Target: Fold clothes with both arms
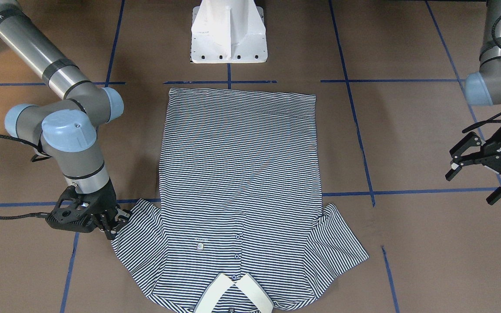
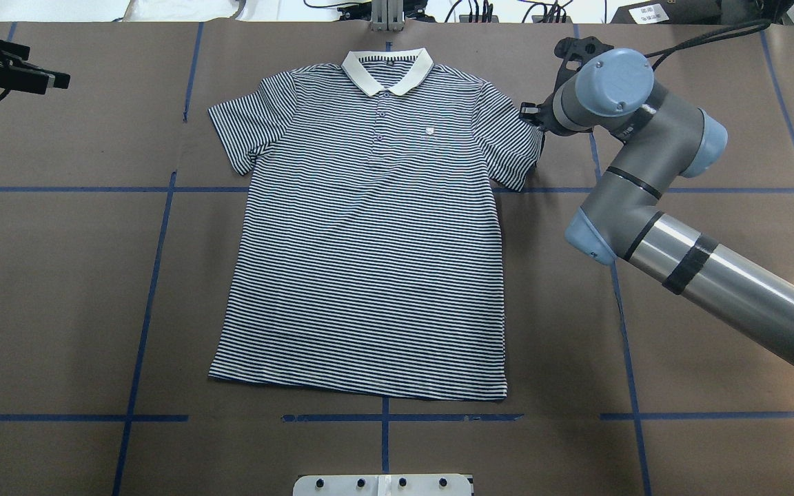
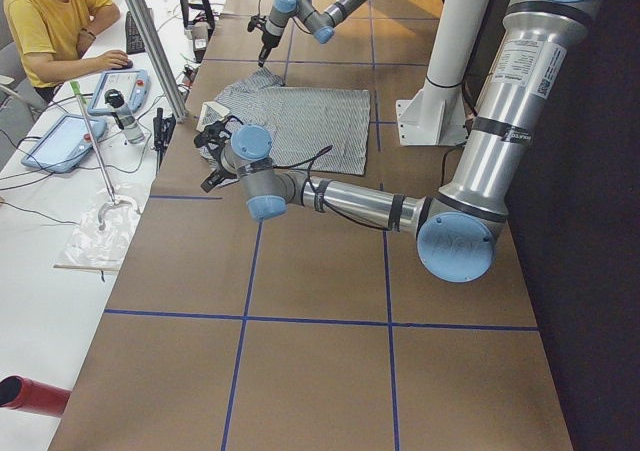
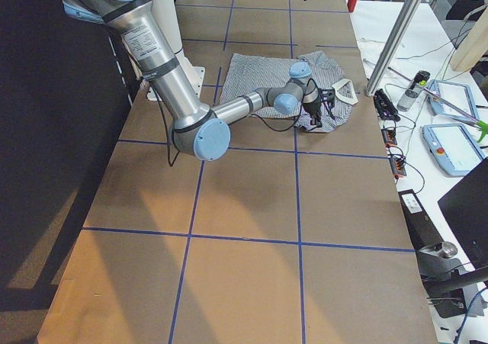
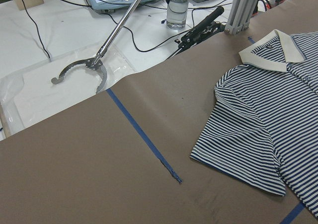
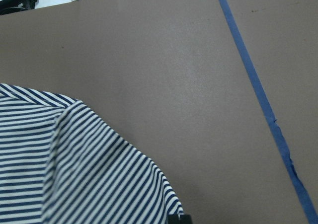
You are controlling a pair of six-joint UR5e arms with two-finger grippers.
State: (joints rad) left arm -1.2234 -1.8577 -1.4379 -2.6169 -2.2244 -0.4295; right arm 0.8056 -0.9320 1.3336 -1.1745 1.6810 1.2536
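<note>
Front-facing view: left gripper [image 1: 472,187] gaped empty, well apart from the shirt [image 1: 239,174]; right gripper [image 1: 115,224] met its sleeve [image 1: 139,237], grip unclear.

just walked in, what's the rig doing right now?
Shirt-folding run, no fold made yet. The striped polo shirt lies flat, front up, sleeves spread, on the table. The right hand is down at the edge of one sleeve; whether it has gripped I cannot tell. The left hand hangs open on the other side, clear of the shirt.
</note>
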